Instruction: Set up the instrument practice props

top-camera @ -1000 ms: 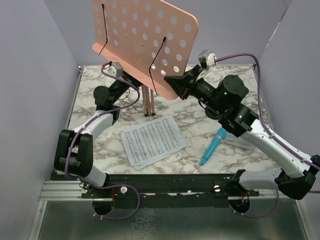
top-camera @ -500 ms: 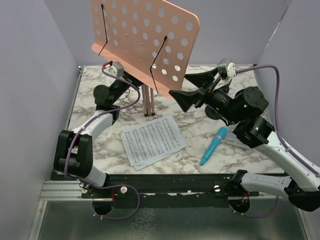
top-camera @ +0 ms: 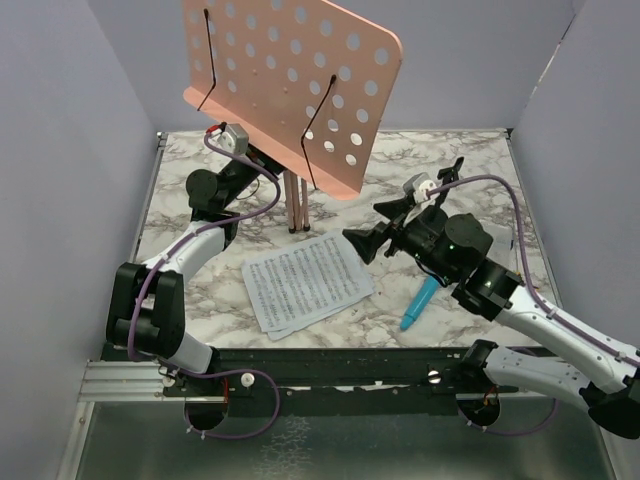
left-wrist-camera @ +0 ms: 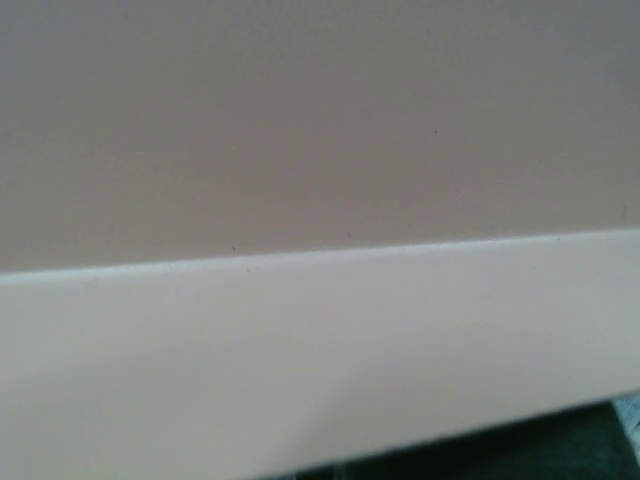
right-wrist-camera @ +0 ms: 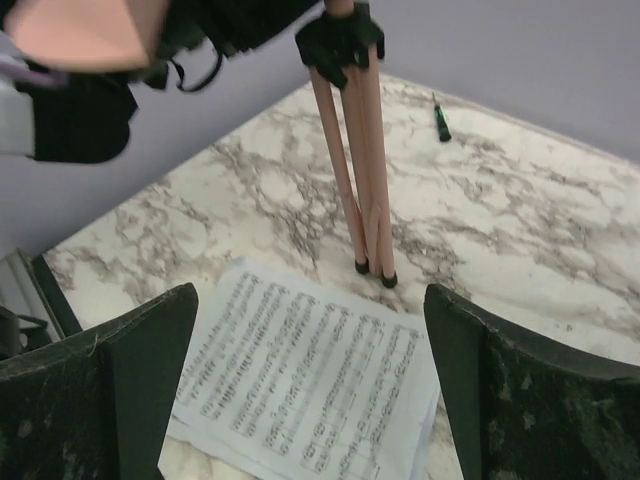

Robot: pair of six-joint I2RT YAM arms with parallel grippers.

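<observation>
The pink perforated music stand [top-camera: 290,80] stands at the back of the table with its legs [right-wrist-camera: 362,180] folded together. My left gripper [top-camera: 265,162] reaches in under the desk and is shut on its lower edge; the left wrist view shows only pink surface. White sheet-music pages [top-camera: 305,280] lie flat in front of the legs. My right gripper [right-wrist-camera: 308,300] hangs open and empty well above the pages' [right-wrist-camera: 310,400] far edge, facing the stand. The blue microphone [top-camera: 418,305] lies on the table to the right, partly under my right arm.
A small black-green stick [right-wrist-camera: 440,120] lies on the marble behind the stand's legs. Purple walls close in the left, right and back sides. A metal rail [top-camera: 120,380] runs along the near edge beside the arm bases.
My right gripper has opened and let go of the desk's lower right corner, then swung down and toward me to hover over the pages. The left arm has not moved.
</observation>
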